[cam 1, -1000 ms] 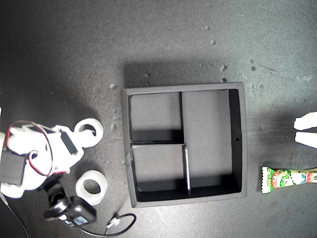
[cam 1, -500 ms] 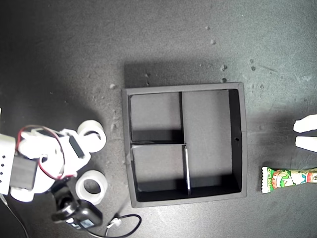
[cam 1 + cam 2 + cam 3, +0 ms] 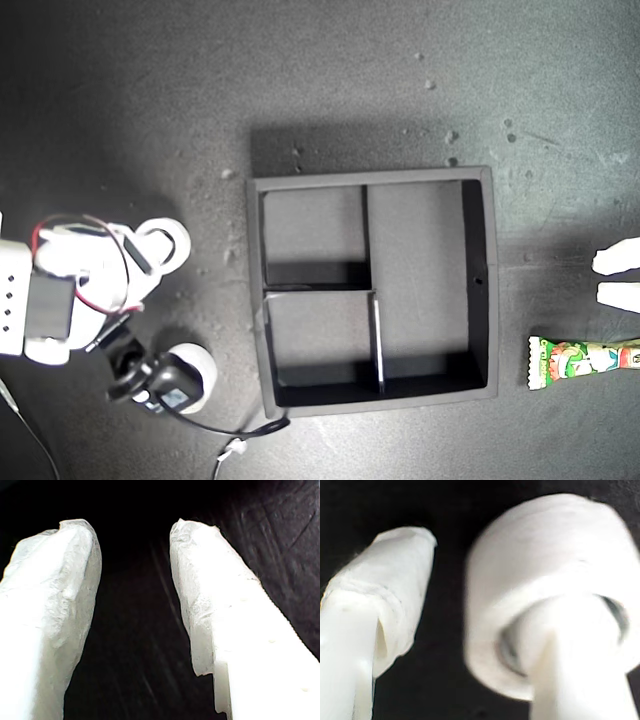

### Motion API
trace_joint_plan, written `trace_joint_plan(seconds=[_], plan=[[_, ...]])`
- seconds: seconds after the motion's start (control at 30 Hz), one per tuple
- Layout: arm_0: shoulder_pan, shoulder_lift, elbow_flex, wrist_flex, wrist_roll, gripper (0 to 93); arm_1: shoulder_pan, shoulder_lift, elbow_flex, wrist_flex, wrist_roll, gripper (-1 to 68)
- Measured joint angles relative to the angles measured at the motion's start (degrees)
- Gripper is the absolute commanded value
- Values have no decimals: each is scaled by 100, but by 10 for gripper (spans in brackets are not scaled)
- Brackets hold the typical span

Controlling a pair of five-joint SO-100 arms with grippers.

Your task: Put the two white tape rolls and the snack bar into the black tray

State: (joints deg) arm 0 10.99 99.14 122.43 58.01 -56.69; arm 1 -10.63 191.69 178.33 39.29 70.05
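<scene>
Dark matte table (image 3: 330, 80), speckled with pale crumbs, seen from above. Black tray (image 3: 480, 270) at the middle, all three compartments bare: two small squares toward the exterior view's left, one long one toward its right.

Snack bar (image 3: 585, 358) flat at the table's edge on the exterior view's right, just clear of the tray's lower right corner, partly cut off by the frame. Just above it, my first gripper (image 3: 620, 277): only two white fingertips (image 3: 215, 605) showing, parted narrowly, nothing between them, dark table beneath.

Near the table's edge on the exterior view's left, a white arm with red wires reaches in toward the tray. My second gripper (image 3: 150, 250) at a tape roll (image 3: 168, 238): one finger (image 3: 570, 650) pushed through the roll's open centre, the other finger (image 3: 385, 600) outside and apart from its wall, so jaws parted, not clamped. Second roll (image 3: 195, 372) lower down, near the tray's lower left corner, half hidden by a black wrist camera (image 3: 160, 388) whose cable (image 3: 245, 432) trails toward the tray.
</scene>
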Motion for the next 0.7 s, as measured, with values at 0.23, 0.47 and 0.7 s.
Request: trace_joint_plan(seconds=[0.23,0.47,0.7], plan=[[-185,686,62,-35,-70,1,-79,0,-26,-475,0,117],[-158,2312,70,-35,70,1,-870,-26,-853,-809,0,152],[-457,2936,-299,211,378,1,-457,-26,-1854,-229,0,157]])
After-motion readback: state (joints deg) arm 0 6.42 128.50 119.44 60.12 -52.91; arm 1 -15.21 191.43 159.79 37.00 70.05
